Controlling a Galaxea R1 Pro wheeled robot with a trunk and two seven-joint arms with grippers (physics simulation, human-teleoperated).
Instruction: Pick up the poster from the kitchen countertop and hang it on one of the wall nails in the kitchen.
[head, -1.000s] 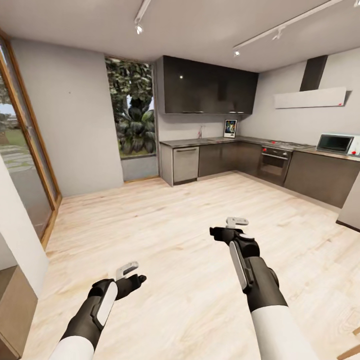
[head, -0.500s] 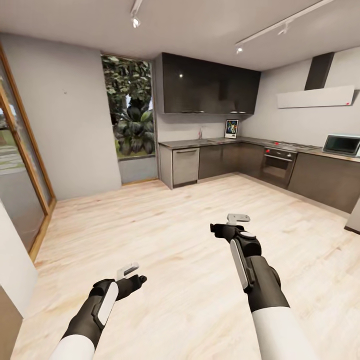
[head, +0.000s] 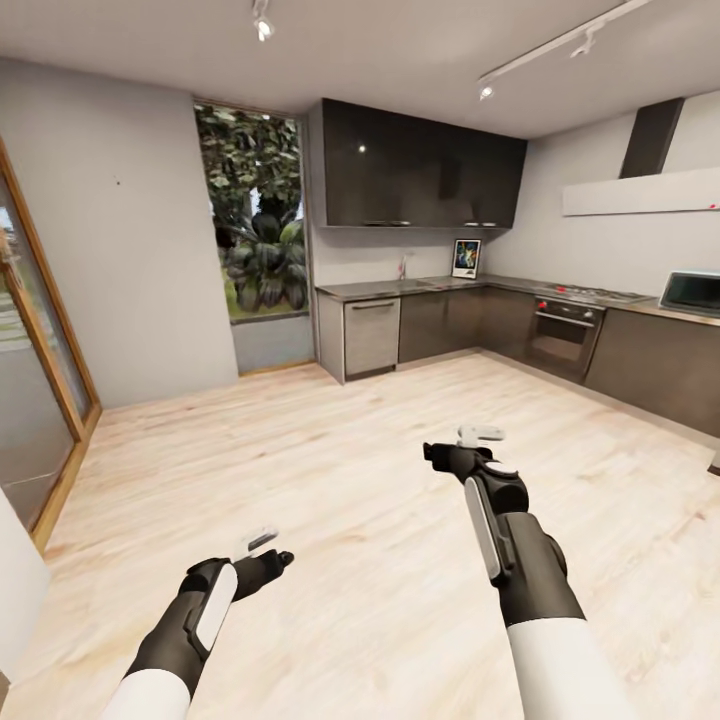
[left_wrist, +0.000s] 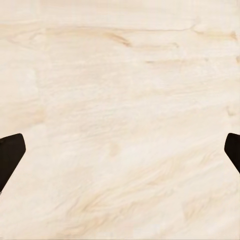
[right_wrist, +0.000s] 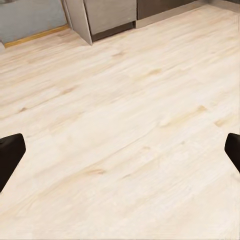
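Observation:
Far across the room, the poster (head: 465, 258) stands upright on the grey kitchen countertop (head: 385, 289), leaning against the back wall under the dark upper cabinets. A tiny dark wall nail (head: 116, 183) sticks out of the pale wall at the left. My left gripper (head: 262, 546) hangs low over the wooden floor, and in the left wrist view its fingertips (left_wrist: 10, 156) sit wide apart with nothing between them. My right gripper (head: 478, 437) is held further forward, also open and empty, with floor showing between its fingertips (right_wrist: 10, 155).
Dark base cabinets with a steel dishwasher (head: 372, 335), an oven (head: 562, 338) and a microwave (head: 695, 292) line the back and right walls. A tall window (head: 250, 230) and a glass door (head: 40, 400) are at the left. Pale wood floor (head: 350, 470) stretches ahead.
The whole view has shifted as the robot rolled forward: the kitchen looks slightly nearer and the microwave has slid toward the right edge. Both arms keep their pose.

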